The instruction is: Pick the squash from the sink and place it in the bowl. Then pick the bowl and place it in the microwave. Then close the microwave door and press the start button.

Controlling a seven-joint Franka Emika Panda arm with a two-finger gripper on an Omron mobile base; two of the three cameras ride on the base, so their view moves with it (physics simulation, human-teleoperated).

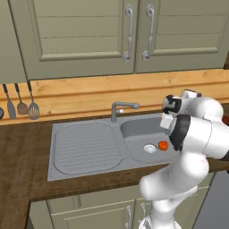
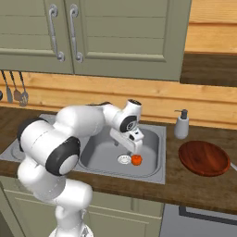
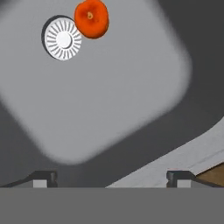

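The tool [image 2: 134,147] hangs over the basin of the sink [image 2: 152,172] with its fingers [image 3: 43,178] spread wide and nothing between them. Below and just ahead of the tool, the squash [image 3: 91,18] lies on the basin floor, touching the edge of the round drain [image 3: 63,39]. Well off to the tool's right, the bowl [image 2: 204,158] sits on the wooden surface [image 2: 194,192], beside a soap dispenser [image 2: 181,124]. No readable writing or brand shows anywhere.
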